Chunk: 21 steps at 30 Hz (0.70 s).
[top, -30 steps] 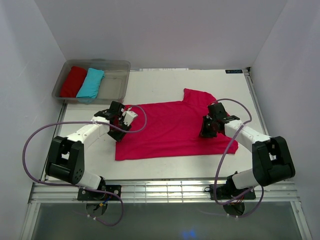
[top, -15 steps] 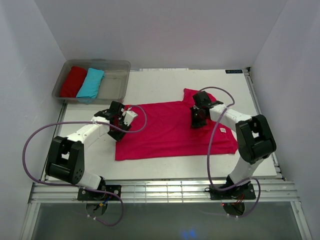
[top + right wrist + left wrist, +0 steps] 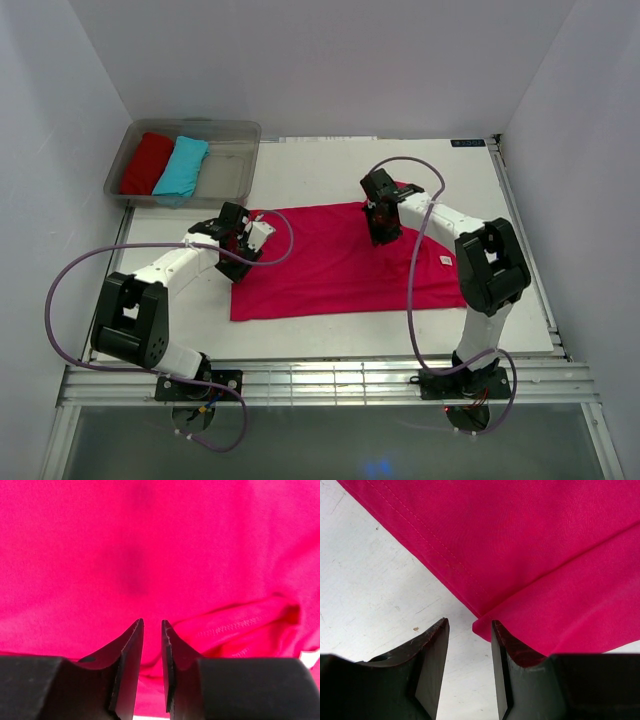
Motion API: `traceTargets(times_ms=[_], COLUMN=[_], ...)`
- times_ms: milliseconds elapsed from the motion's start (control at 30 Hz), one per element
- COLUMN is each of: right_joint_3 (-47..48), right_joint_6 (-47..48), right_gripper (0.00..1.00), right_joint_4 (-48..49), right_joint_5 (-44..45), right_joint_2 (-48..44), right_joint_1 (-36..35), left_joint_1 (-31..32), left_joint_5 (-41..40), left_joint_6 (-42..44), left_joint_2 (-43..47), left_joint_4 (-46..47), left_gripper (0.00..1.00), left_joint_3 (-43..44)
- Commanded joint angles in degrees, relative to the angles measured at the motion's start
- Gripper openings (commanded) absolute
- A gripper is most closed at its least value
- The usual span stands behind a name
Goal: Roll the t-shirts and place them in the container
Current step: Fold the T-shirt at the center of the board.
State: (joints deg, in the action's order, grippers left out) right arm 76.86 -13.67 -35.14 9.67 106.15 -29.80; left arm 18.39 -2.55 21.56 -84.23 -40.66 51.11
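Right pincer (image 3: 152, 623) slid left over t-shirt (image 3: 330, 265), nearly closed, grip unclear; left pincer (image 3: 470, 625) parted, empty; white table (image 3: 320, 170).

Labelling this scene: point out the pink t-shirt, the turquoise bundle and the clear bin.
pink t-shirt (image 3: 320, 265): top external view, middle of fabric.
turquoise bundle (image 3: 183, 166): top external view, its centre.
clear bin (image 3: 228, 172): top external view, bare floor.

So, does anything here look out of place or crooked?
Only small things. The pink t-shirt lies slightly askew on the table, and its corner by the left pincer is folded over on itself. Nothing looks spilled or torn.
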Motion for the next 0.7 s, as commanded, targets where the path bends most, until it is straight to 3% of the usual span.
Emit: traceTargets(times_ms=[0, 167, 300, 467, 667], right_joint_3=[1.99, -7.67, -20.66, -25.44, -19.57], right_joint_6=[0.49, -0.83, -1.53, -0.39, 0.13], right_gripper=[0.27, 0.17, 0.08, 0.08, 0.08], right_joint_4=[-3.71, -3.45, -2.14, 3.22, 5.16], right_joint_5=[4.74, 9.31, 5.54, -1.04, -2.64], right_joint_2=[-4.44, -19.53, -25.90, -23.11, -14.50], right_joint_1=[-0.52, 0.53, 4.83, 8.96, 8.97], left_joint_1=[-0.02, -0.02, -0.02, -0.02, -0.02], left_joint_5=[-0.27, -0.44, -0.62, -0.79, -0.97], left_joint_6=[0.23, 0.15, 0.06, -0.03, -0.12], left_joint_2=[0.55, 0.82, 0.82, 0.99, 1.43], left_joint_4=[0.67, 0.59, 0.59, 0.32, 0.15], left_gripper=[0.50, 0.50, 0.50, 0.51, 0.51], left_joint_3=[0.83, 1.27, 1.53, 1.80, 1.27])
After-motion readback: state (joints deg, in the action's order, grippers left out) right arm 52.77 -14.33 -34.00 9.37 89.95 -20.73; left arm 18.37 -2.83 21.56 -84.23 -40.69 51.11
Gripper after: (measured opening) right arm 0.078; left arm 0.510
